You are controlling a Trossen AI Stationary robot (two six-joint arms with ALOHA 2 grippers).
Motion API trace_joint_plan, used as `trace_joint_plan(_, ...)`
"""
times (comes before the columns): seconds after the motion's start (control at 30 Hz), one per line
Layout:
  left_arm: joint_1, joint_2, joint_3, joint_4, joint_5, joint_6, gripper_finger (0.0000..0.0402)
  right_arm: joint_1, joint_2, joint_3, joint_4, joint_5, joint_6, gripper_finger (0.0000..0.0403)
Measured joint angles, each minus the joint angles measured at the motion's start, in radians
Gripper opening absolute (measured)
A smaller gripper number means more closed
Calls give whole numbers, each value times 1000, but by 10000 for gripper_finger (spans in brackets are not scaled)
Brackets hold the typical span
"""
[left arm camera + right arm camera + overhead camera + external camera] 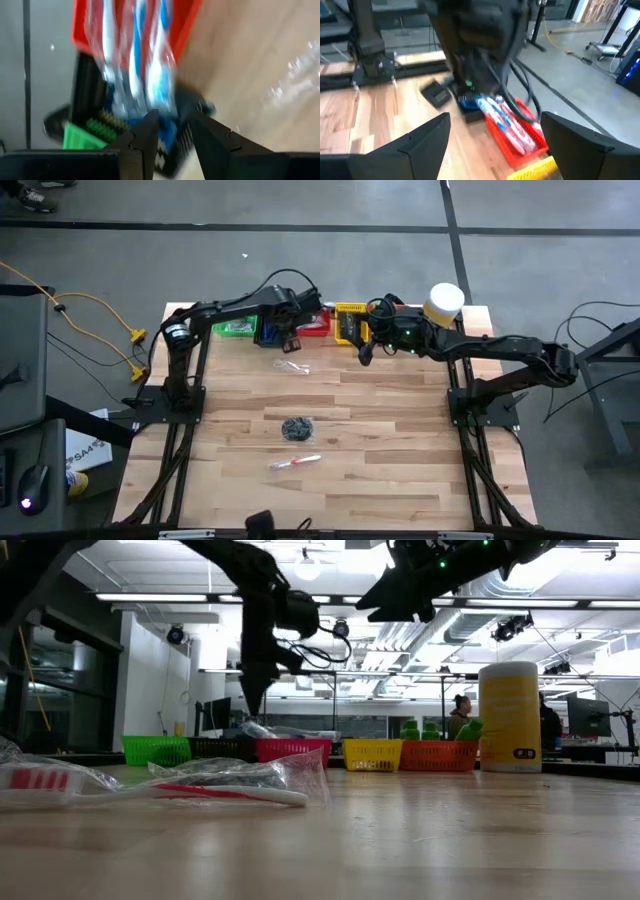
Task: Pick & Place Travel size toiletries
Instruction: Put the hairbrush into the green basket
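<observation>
Several clear-wrapped blue and white toothbrushes (137, 65) lie in the red rectangular plastic bin (187, 30) at the tabletop's (400, 430) far edge. Left pincer (172, 132) hovers above the dark bin beside them, fingers partly apart, holding nothing. Right pincer (495, 145) hangs nearby along that edge, spread wide, empty.

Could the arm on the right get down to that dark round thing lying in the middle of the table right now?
Probably yes. The dark round disc lies alone on bare wood, with only a wrapped toothbrush near it. The right gripper hangs open by the yellow bin, and nothing stands between them.
</observation>
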Motion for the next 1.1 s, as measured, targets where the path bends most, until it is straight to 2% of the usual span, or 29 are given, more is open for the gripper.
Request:
trace_joint_plan(0.13, -19, -72, -58, -62, -9, -71, 113, 0, 0, 0, -25, 0, -1, 305)
trace_joint_plan(0.3, -48, -210, -191, -77, -2, -190, 113, 2, 0, 0, -52, 0, -3, 305)
trace_joint_plan(0.43, -106, -327, -321, -73, 83, -306, 113, 2, 0, 0, -93, -1, -4, 305)
trace_joint_plan(0.53, -172, -394, -402, -74, 159, -331, 113, 2, 0, 0, -112, -16, -4, 305)
trace_joint_plan(0.6, -222, -429, -442, -104, 113, -363, 113, 2, 0, 0, -114, -48, 0, 305)
trace_joint_plan(0.77, -299, -494, -459, -288, -129, -607, 114, 22, 0, 0, -110, -83, 19, 305)
trace_joint_plan(0.87, -329, -536, -459, -298, -190, -681, 121, 45, 0, 0, -110, -82, 19, 305)
trace_joint_plan(0.93, -337, -550, -459, -275, -170, -693, 131, 59, 0, 0, -111, -81, 22, 305)
trace_joint_plan(1.1, -364, -554, -459, -164, 1, -658, 163, 91, 0, 0, -114, -80, 30, 305)
